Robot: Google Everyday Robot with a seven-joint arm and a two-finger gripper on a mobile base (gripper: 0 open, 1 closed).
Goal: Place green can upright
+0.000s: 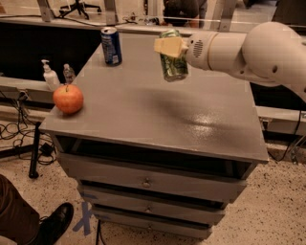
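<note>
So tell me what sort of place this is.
Probably a lab or workshop: loose cables on a speckled floor, a chair base behind, and a grey drawer cabinet as test bench. The claw holds the green can in the air above its top.
</note>
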